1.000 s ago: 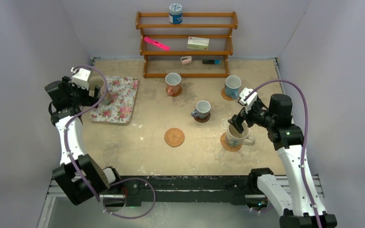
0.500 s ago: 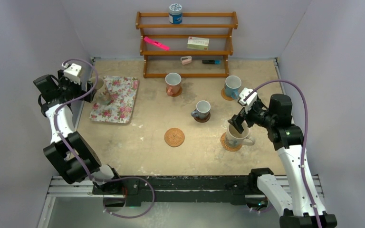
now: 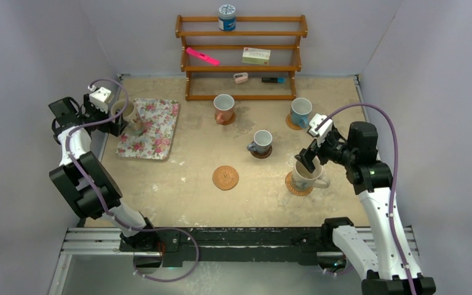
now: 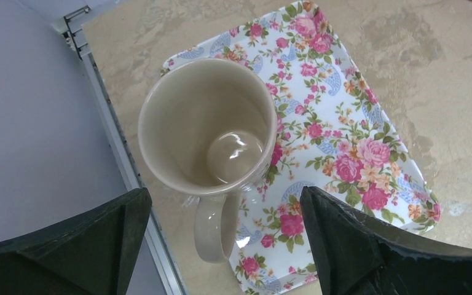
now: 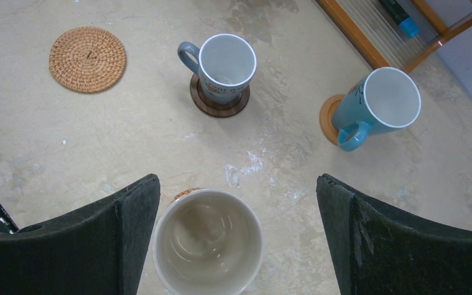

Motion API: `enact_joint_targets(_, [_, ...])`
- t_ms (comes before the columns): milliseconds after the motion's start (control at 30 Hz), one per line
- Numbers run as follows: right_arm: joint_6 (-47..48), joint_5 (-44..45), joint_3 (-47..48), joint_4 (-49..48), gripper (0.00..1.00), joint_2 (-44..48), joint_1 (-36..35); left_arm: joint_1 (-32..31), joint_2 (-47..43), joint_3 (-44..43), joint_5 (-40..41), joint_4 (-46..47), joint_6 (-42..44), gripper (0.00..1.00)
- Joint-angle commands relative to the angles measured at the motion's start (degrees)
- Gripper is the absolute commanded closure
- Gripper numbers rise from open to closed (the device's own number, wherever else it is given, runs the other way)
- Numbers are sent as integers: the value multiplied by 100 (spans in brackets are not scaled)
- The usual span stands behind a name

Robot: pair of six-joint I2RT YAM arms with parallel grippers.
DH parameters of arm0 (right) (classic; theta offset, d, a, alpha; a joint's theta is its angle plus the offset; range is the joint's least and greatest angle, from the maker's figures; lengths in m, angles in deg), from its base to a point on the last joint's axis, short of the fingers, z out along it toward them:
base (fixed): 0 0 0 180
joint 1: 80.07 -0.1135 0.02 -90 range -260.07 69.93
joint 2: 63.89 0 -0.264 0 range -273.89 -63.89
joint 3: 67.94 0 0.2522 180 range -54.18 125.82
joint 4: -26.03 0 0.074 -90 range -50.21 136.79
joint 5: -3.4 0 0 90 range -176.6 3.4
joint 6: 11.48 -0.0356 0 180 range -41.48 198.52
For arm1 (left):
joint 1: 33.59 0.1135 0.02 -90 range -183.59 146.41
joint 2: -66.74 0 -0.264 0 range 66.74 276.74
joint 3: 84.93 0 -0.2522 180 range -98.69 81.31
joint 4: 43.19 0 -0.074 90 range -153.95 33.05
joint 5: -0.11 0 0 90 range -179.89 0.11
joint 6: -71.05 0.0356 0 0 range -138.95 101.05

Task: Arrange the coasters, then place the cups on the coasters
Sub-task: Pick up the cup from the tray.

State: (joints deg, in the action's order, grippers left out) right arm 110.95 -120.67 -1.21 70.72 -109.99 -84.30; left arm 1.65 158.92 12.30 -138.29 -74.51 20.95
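The flat beige table (image 3: 184,196) sits inside pale grey walls (image 3: 37,49); a brown wooden shelf (image 3: 241,69) stands at the far edge; a flowery rectangular mat (image 3: 157,132) lies at the far left.

The left arm bends up and reaches along the left wall; the left gripper (image 4: 221,246) has its black fingers (image 4: 86,246) wide apart, holding nothing; a tall cream mug (image 4: 206,126) stands at the left edge of the mat, its handle pointing between the fingers.

The right arm leans in from the right; the right gripper (image 5: 236,239) hangs over a second cream mug (image 5: 208,241), with its fingers spread wide and not touching it; this mug stands on a woven tan coaster (image 3: 295,189).

The blue mug (image 3: 300,112), the small grey-blue mug (image 3: 261,141) and the white and pinkish-brown mug (image 3: 224,108) each stand on a coaster; one round woven tan coaster (image 3: 225,177) lies bare near the middle.
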Motion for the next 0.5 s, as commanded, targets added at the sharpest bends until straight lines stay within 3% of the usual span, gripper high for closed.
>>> enact_joint_targets(0, [78,-63,-41,-52,1,-3,-17,57,160,-310,-270,-196,464,3])
enact_joint_targets(467, [142,-133,-41,3,1,18,-16,79,1010,-880,-195,-847,930,15])
